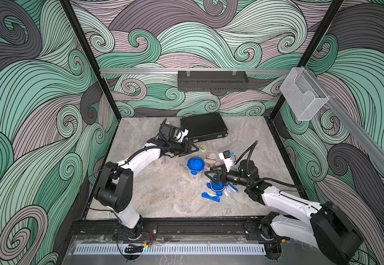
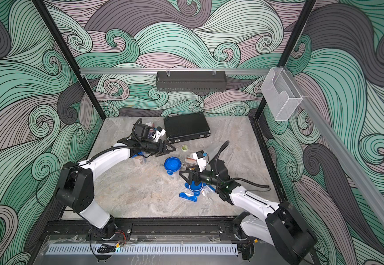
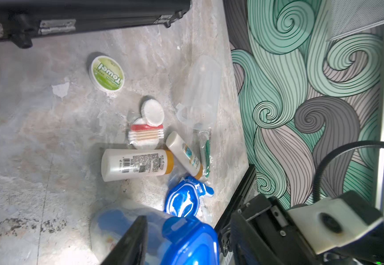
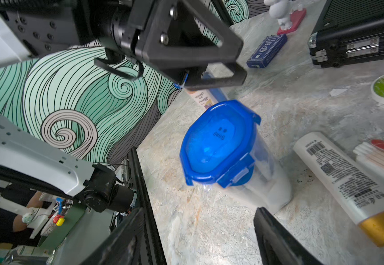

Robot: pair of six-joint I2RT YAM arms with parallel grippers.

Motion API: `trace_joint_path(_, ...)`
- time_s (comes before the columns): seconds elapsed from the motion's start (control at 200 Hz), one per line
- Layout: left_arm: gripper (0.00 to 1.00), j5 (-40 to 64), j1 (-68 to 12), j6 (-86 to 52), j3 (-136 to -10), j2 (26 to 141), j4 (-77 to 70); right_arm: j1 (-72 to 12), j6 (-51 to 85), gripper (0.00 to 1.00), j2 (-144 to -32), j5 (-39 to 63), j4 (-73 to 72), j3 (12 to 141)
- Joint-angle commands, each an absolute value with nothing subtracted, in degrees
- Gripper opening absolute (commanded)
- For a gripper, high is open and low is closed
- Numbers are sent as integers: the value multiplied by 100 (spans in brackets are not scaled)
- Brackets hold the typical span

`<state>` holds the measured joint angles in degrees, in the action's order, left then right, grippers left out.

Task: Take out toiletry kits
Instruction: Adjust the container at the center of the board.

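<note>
A clear tumbler with a blue clip lid (image 1: 195, 165) (image 2: 172, 164) stands upright mid-table, lid marked "Soap" (image 4: 218, 146). My left gripper (image 1: 192, 150) (image 4: 220, 78) hovers open just above and behind it, holding nothing; one of its fingers (image 3: 129, 241) shows beside the lid (image 3: 186, 241). On the tumbler's right my right gripper (image 1: 209, 175) (image 4: 200, 241) is open and empty. Loose kit pieces lie around: a blue lid (image 1: 217, 186) (image 3: 181, 202), two gold-capped white bottles (image 3: 135, 164) (image 3: 184, 153), cotton swabs (image 3: 146, 135), an empty clear tumbler (image 3: 200, 91) on its side.
The shut black briefcase (image 1: 203, 126) lies at the back. A green towel tin (image 1: 203, 147) sits in front of it. Another tumbler (image 1: 160, 161) stands under the left arm. A blue toothbrush case (image 1: 210, 196) lies near the front. A dark-blue card box (image 4: 266, 50) sits behind.
</note>
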<state>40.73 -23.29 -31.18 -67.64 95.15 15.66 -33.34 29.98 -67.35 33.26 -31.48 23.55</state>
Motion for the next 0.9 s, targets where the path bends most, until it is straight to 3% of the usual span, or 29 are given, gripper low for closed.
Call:
trace_joint_path(0.0, 54, 4157, -2325, -3190, -6568, 9459, 1546, -3205, 3171, 74, -7134, 3579, -2934, 2840)
trace_joint_path(0.24, 51, 4025, -2357, -3246, -6113, 9028, 1705, -3152, 4006, 69, -8320, 4131, -3858, 3359)
trace_joint_path(0.555, 45, 3960, -2465, -3441, -5590, 8632, 1708, -3154, 4286, 66, -9261, 4445, -3900, 4068)
trace_joint_path(0.796, 46, 3832, -2503, -3490, -5328, 8240, 1973, -3120, 4316, 64, -9624, 4518, -3790, 4478)
trace_joint_path(0.896, 52, 3770, -2509, -3422, -5329, 7958, 2189, -3045, 4197, 65, -9582, 4468, -3602, 4578)
